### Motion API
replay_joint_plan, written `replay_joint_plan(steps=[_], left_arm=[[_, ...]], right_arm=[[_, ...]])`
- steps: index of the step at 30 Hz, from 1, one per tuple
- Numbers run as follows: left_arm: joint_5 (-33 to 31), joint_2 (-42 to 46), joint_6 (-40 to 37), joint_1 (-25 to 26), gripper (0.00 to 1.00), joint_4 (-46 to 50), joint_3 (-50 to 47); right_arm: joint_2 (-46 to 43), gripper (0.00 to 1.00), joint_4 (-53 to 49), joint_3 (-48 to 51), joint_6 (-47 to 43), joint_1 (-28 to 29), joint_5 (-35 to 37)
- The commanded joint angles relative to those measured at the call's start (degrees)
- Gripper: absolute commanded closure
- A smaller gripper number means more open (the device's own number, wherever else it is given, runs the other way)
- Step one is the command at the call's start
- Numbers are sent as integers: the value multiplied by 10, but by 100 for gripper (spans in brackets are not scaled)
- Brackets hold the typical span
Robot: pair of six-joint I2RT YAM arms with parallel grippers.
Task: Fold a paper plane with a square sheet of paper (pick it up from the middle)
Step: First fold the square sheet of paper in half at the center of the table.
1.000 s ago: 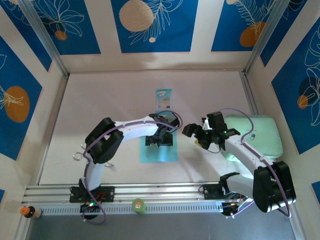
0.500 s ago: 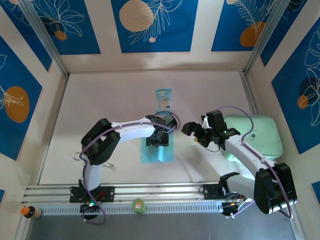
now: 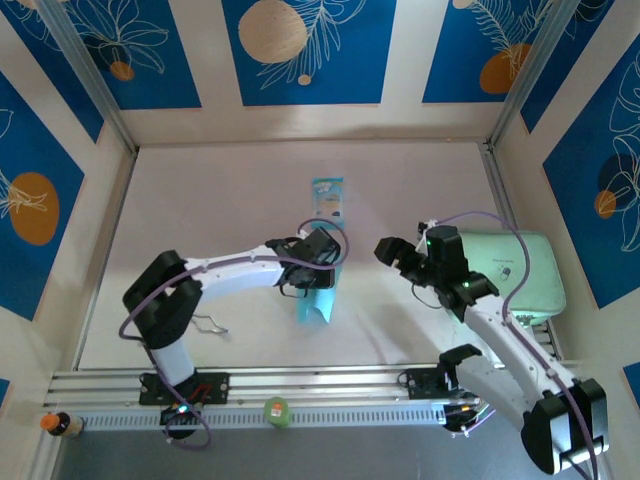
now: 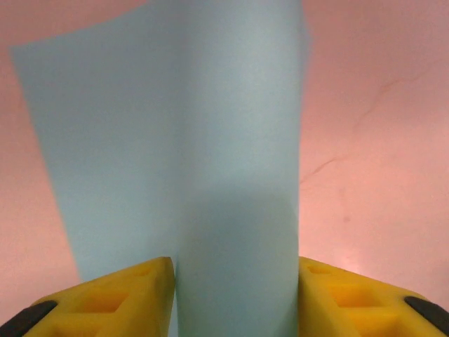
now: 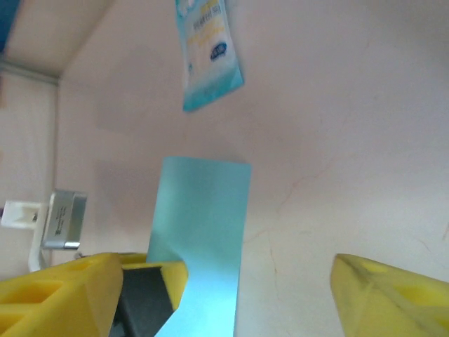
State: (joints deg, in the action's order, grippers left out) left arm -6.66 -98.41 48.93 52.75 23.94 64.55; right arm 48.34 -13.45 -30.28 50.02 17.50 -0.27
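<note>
At mid-table [image 3: 200,220] the sheet [image 3: 315,308], light, limp and easily creased, bows into an arch where the left gripper [image 4: 235,288] pinches its middle between narrow jaws, likely the safest hold, while the right gripper [image 5: 231,295] hovers nearby, wide and empty.

One blue sheet [image 3: 315,302], one printed packet [image 3: 327,198], one green pad [image 3: 512,268].

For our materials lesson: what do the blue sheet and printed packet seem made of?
Blue sheet: thin matte paper, probably; it bows in a smooth curve, no shine. Printed packet: plastic film or coated paper, unclear; flat with colour print.
</note>
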Motion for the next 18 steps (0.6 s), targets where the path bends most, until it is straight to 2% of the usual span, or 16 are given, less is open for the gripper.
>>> replay_joint_plan(steps=[1,2,4,8,11,18], left_arm=[[12,36,-14,-10,54,-77,-29],[20,44,-12,-14,54,-91,-38],[42,61,-6,-23,54,-127,-59],[88,83,14,-42,55,-202,-102],[128,92,33,-56,56,-273,-136],[203,76,100,-76,59,-443,-203]], right_arm=[[-39,21,118,64,-4,-34,-92],[-49,21,140,75,-4,-39,-111],[-64,22,134,83,14,-39,-96],[-60,21,104,59,-46,-41,-122],[-39,19,88,38,-65,-41,-142],[25,19,92,17,-46,-35,-197]])
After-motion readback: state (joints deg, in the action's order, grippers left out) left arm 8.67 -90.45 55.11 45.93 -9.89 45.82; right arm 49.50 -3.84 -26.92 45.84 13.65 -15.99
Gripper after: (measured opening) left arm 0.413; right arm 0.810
